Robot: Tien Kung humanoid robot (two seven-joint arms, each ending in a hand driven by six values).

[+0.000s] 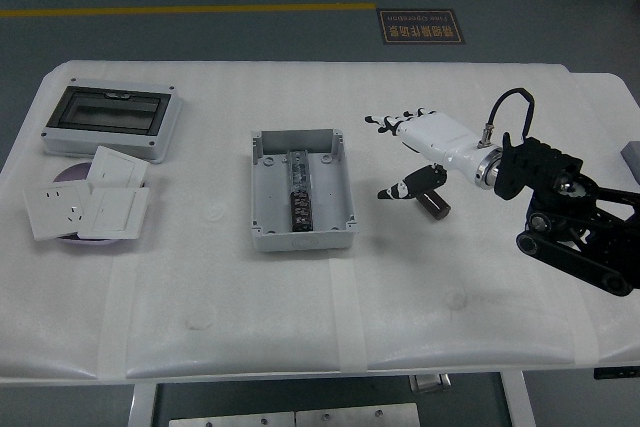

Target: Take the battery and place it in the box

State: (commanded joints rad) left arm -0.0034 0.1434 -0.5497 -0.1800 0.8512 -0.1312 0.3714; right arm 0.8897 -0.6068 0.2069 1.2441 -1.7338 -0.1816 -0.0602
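Dark cylindrical battery seated lengthwise in open grey plastic box, well left of white right hand, fingers spread and empty; small black cylinder just beneath on white surface.

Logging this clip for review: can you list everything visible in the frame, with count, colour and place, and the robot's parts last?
box: 1, grey, open, table centre.
battery: 1, dark, lying inside the box, near its front.
cylinder: 1, dark, on the table under the right hand.
enclosure: 1, grey with dark window, far left.
wall plates: several, white, stacked at left; exact count unclear.
disc: 1, purple, partly under the wall plates.
table: 1, white.
floor sign: 1, dark, beyond the table.
right hand: 1, white with black fingers, right of the box, open.
right arm: 1, black, from the right edge.
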